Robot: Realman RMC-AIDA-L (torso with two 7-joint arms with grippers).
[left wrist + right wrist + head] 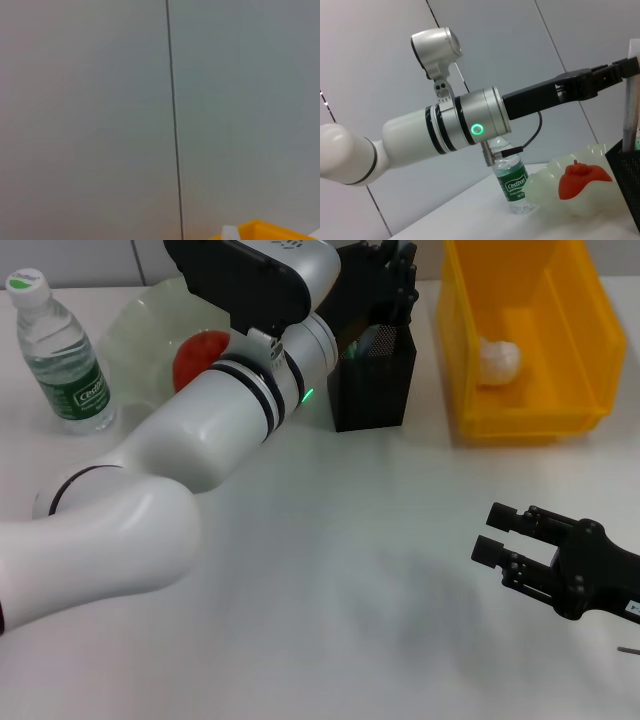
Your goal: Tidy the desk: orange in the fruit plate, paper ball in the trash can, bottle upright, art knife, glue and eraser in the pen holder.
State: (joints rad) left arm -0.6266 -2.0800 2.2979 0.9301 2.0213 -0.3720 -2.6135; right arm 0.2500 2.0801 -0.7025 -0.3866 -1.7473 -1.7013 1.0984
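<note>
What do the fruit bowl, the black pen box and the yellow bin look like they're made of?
The fruit plate looks like pale-green translucent glass, possibly plastic, with a wavy rim. The pen holder looks like black metal mesh with see-through walls. The trash can looks like smooth, opaque moulded plastic.

Bottle (62, 352) stood upright at far left of table (330, 570); fruit plate (135, 330) just right of it, w/ orange (198, 357) in it. Pen holder (373, 380) sat mid-back. Trash can (530, 335) was far right, paper ball (497, 360) inside.
</note>
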